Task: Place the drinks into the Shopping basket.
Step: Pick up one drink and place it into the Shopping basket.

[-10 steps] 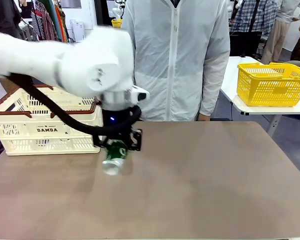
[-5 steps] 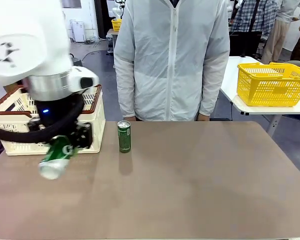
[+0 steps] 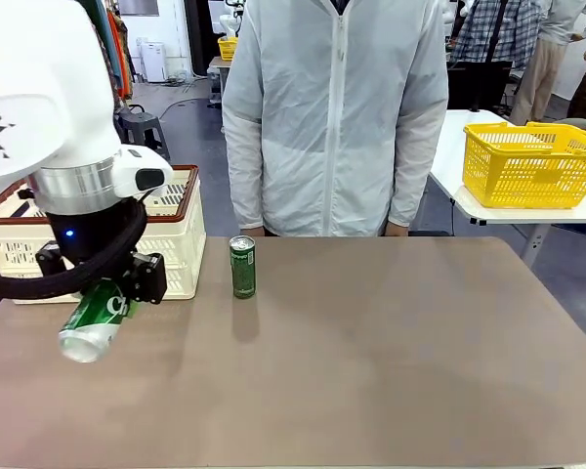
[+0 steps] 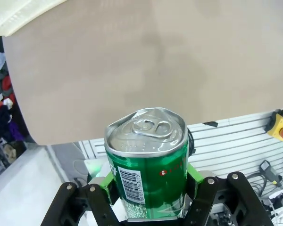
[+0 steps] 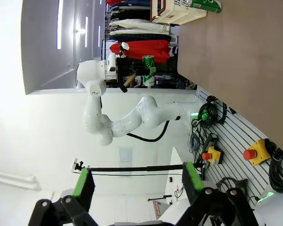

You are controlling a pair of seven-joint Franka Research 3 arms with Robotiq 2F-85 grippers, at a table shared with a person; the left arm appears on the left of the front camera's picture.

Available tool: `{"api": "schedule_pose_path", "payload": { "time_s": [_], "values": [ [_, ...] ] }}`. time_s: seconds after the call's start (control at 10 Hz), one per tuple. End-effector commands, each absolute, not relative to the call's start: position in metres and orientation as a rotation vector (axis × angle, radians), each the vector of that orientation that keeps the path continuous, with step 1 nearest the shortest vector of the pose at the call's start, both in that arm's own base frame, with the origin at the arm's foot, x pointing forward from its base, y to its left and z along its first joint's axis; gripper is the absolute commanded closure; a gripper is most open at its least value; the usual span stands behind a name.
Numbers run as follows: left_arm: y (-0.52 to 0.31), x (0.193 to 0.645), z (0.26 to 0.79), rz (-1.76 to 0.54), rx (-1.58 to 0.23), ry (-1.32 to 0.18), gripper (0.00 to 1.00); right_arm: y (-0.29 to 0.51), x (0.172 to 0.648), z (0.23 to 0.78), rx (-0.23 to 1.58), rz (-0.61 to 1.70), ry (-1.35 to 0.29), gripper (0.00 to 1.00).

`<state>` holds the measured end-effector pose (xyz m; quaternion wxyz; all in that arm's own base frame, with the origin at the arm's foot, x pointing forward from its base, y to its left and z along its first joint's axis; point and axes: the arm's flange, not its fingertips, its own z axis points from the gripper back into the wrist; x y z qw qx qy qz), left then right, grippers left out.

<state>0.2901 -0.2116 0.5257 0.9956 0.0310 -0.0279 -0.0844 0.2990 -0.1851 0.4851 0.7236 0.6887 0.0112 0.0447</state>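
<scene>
My left gripper (image 3: 114,293) is shut on a green can (image 3: 96,318), which hangs tilted above the table just in front of the cream Shopping basket (image 3: 173,239). In the left wrist view the green pads press both sides of the can (image 4: 146,165), with its silver pull-tab top facing the camera. A second green can (image 3: 241,266) stands upright on the table to the right of the basket. My right gripper (image 5: 139,188) is open with nothing in it, off beyond the table edge. In its view the held can (image 5: 149,70) shows far off.
A person in a white jacket (image 3: 337,117) stands at the far edge of the brown table (image 3: 391,352). A yellow mesh basket (image 3: 532,161) sits on a separate white table at the back right. The basket's corner (image 4: 14,14) shows top left in the left wrist view.
My left arm has carried the green can leftward from the table's middle to the front of the basket. That uncovered the second can standing upright.
</scene>
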Motion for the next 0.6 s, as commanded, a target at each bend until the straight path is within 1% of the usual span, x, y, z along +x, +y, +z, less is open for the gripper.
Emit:
{"api": "schedule_pose_path", "payload": {
  "time_s": [0.0,0.1,0.2,0.3,0.5],
  "values": [
    [-0.206,0.289,0.523,-0.160,0.060,-0.054,1.00,-0.190,0.298,0.491,1.513,0.095,0.047,0.00],
    [-0.197,0.300,0.532,-0.111,0.038,-0.036,1.00,-0.190,0.298,0.491,1.513,0.095,0.047,0.00],
    [-0.187,0.325,0.556,-0.057,0.032,-0.026,1.00,-0.190,0.298,0.491,1.513,0.095,0.047,0.00],
    [-0.177,0.355,0.584,-0.036,0.003,-0.013,1.00,-0.190,0.298,0.491,1.513,0.095,0.047,0.00],
    [-0.156,0.433,0.636,0.026,-0.084,-0.062,1.00,-0.190,0.298,0.491,1.513,0.095,0.047,0.00]
  ]
}}
